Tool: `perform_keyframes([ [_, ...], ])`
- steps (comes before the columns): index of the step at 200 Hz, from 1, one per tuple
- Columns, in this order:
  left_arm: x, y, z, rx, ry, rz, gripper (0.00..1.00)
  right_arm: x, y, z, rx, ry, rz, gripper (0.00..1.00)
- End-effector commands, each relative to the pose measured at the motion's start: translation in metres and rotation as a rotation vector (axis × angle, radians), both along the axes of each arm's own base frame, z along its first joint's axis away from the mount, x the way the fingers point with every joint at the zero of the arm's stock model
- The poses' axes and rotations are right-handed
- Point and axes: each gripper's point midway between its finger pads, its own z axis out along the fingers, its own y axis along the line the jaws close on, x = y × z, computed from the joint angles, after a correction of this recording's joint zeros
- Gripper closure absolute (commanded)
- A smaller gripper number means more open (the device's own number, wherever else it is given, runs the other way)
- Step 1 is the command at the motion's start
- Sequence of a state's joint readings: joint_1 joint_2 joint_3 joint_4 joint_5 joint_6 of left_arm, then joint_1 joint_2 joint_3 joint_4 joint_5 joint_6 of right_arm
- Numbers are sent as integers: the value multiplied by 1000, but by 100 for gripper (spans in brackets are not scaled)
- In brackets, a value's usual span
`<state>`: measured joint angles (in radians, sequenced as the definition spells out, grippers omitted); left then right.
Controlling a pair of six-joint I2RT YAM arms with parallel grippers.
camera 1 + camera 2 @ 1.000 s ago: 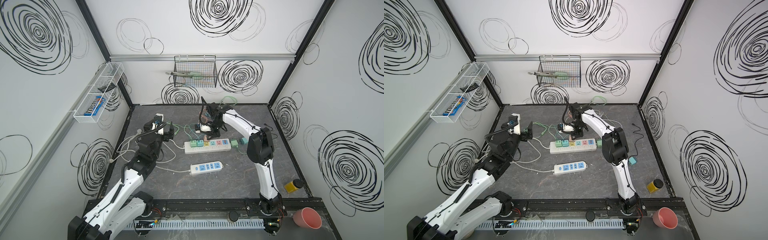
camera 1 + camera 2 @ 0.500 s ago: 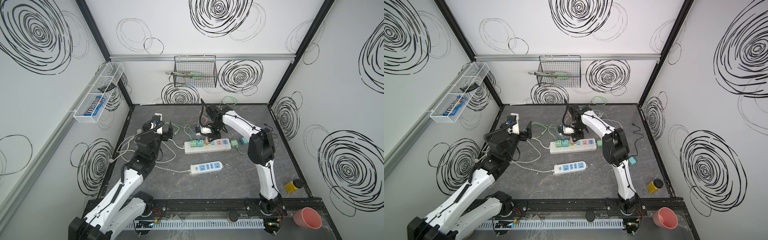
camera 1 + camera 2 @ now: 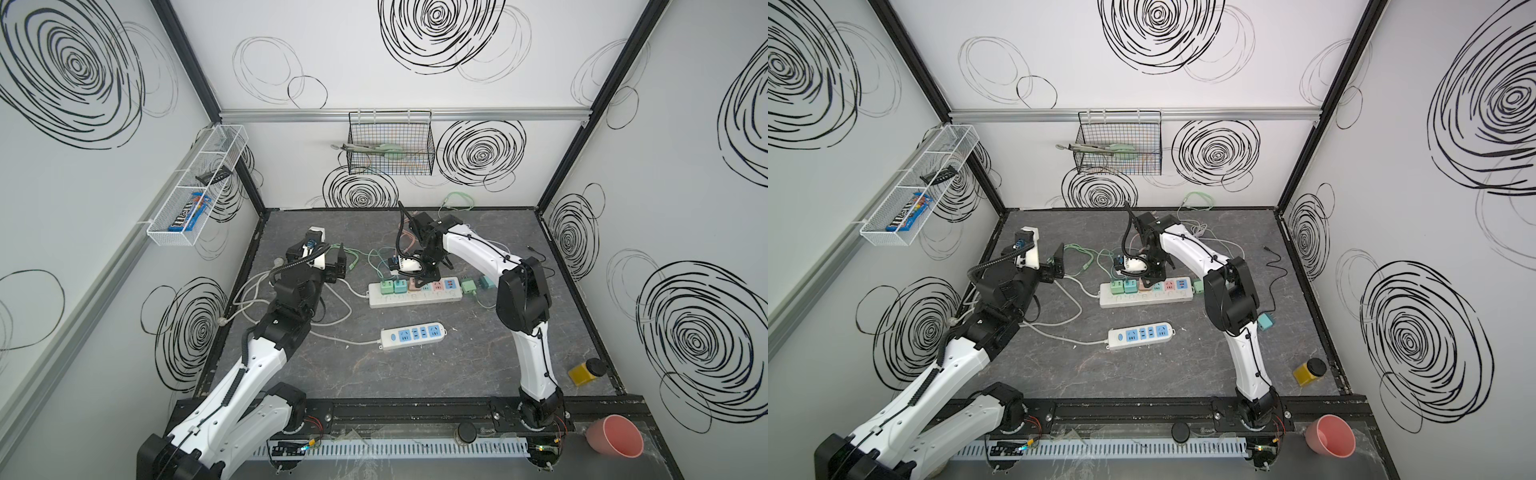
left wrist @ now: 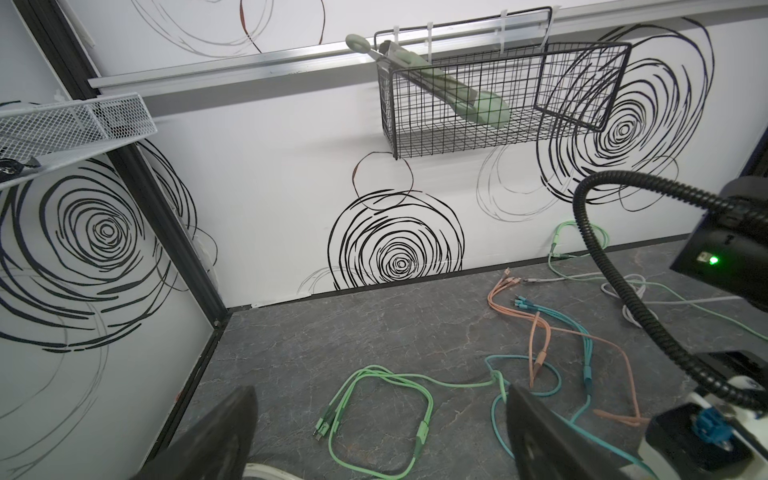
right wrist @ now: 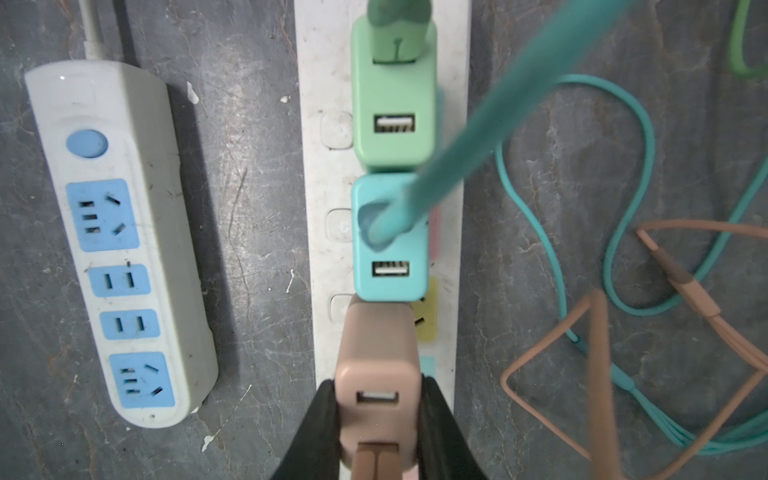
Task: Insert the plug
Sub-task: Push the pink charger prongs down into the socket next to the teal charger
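Jaws of the right gripper (image 5: 380,419) are closed narrowly on the tan plug (image 5: 376,357), which is held at the long power strip (image 5: 324,187), just beside the teal plug (image 5: 390,278). Those of the left gripper (image 4: 380,399) are spread wide, with nothing held. 2 strips are counted, the short power strip (image 5: 120,249) being the other. 3 plugs are seen on the long one, the green plug (image 5: 395,104) included.

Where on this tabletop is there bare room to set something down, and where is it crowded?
Widest bare patch: between the small blue-socket strip and the front rail. Also bare: the back-left corner behind the green cable loop. Crowded: cables behind the long strip, where the right hand grips the tan plug.
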<state>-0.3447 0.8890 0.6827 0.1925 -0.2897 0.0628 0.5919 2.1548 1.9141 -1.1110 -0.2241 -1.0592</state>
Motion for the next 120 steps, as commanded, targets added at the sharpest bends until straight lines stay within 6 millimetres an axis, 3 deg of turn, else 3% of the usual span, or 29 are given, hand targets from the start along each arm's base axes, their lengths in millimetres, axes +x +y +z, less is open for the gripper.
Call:
perform_keyframes([
  [1, 1, 0, 6, -24, -23, -3, 4, 0, 2, 14, 12, -35, 13, 100],
  [32, 1, 0, 5, -24, -19, -4, 4, 0, 2, 15, 8, -37, 16, 100],
  [86, 1, 0, 5, -23, -17, -3, 4, -9, -2, -20, -68, -16, 19, 100],
  [120, 1, 0, 4, -22, -17, -3, 4, -14, -10, -57, -177, 0, 4, 100],
])
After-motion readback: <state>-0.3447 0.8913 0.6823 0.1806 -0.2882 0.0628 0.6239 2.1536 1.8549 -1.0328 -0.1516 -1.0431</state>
